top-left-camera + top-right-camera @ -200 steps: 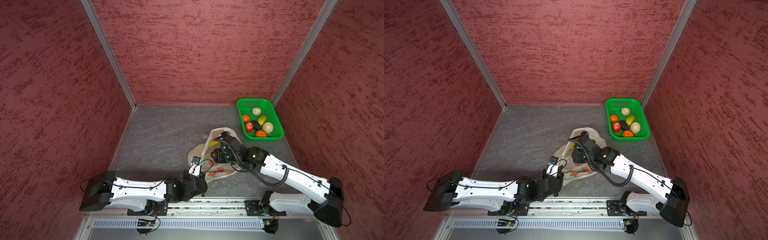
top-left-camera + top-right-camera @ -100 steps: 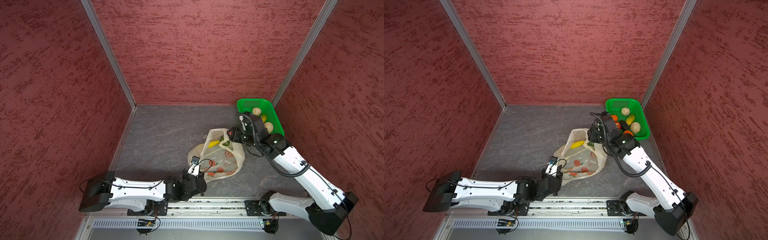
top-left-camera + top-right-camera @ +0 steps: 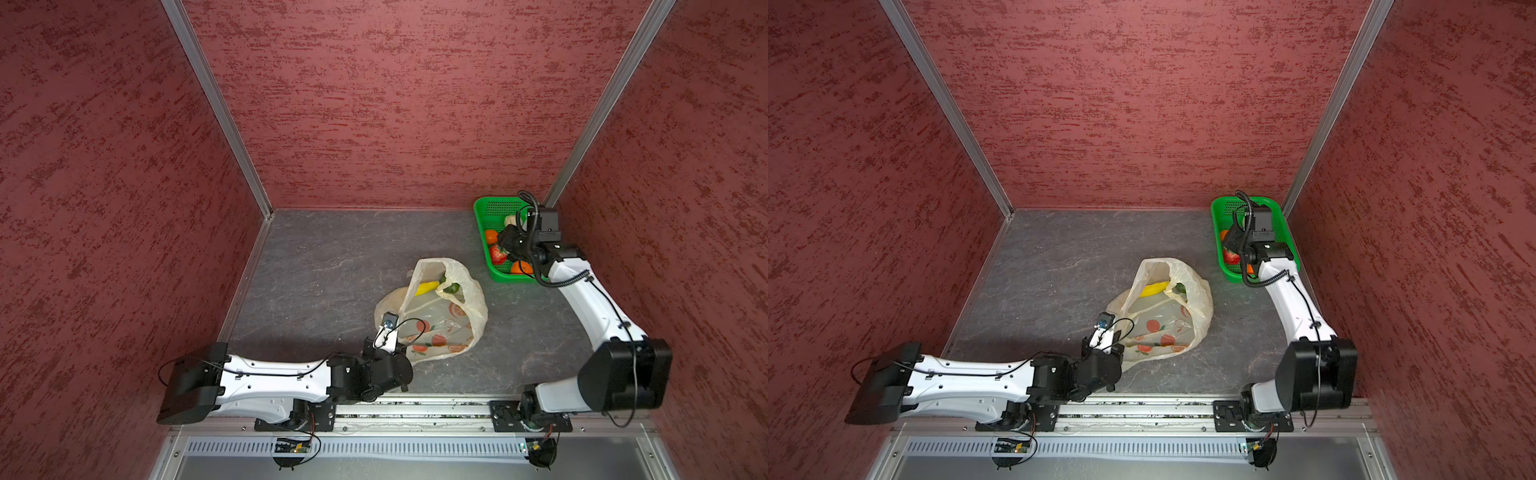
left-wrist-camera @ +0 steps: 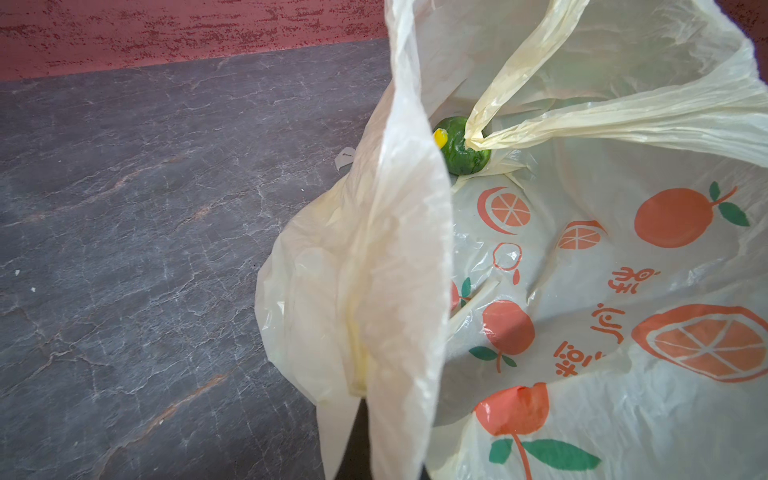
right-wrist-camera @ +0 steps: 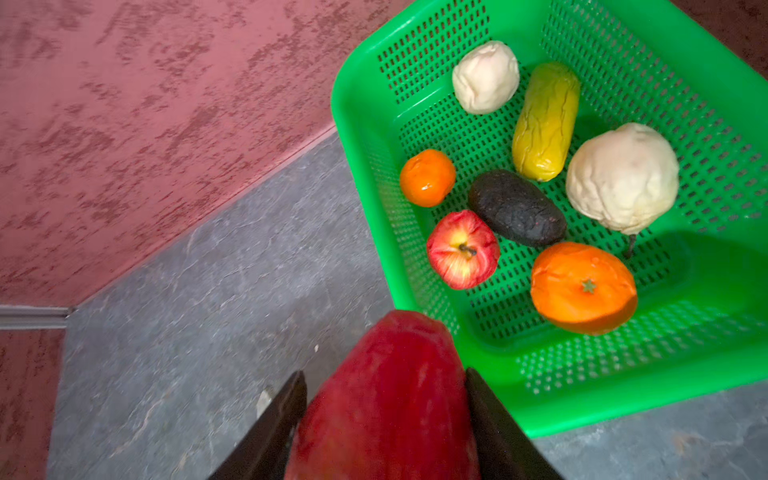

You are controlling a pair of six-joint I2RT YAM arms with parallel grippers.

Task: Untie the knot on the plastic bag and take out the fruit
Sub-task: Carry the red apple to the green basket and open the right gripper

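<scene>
The right gripper [image 5: 384, 376], half open, clamps 1 firm, smooth red fruit [image 5: 386, 419] across its middle at the green basket [image 5: 623, 401] rim. The left gripper [image 4: 360, 434], shut, apparently pinches the flimsy plastic bag [image 4: 582, 291] edge.

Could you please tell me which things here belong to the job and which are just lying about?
Job: plastic bag, held by left pincer; banana and green fruit inside; red fruit in right pincer; green basket.
Lying about: small pale scrap on the table.

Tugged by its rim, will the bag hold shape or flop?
Likely flops: the bag is thin, wrinkled film sagging in folds where the left hand pinches it. Probably light: only a yellow fruit and a green fruit show inside, so it may slide.
</scene>
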